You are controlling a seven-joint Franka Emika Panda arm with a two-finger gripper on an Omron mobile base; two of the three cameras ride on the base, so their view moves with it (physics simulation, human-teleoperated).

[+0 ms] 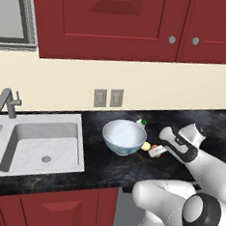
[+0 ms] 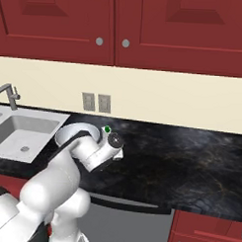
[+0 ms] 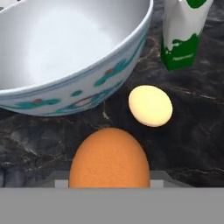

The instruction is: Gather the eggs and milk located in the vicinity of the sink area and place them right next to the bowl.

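- bowl (image 3: 65,57) walls off one side — yellow egg (image 3: 150,105) just beside its foot, milk (image 3: 181,35) behind
- orange egg (image 3: 109,159) between gripper (image 1: 156,151) fingers
- open dark counter (image 2: 190,165) on the far side, away from sink (image 1: 35,142)

Bowl (image 3: 65,57): glossy glazed ceramic look. Beside the bowl, orange egg (image 3: 109,157) finely speckled and matt, pale egg (image 3: 150,105) smooth. Surface (image 3: 192,131): polished dark veined stone.

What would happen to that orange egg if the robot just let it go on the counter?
The orange egg is rounded all over, so it would probably roll on the flat dark counter. The pale yellow egg and bowl lie close, so it might bump them. Its smooth shell looks slippery to grip.
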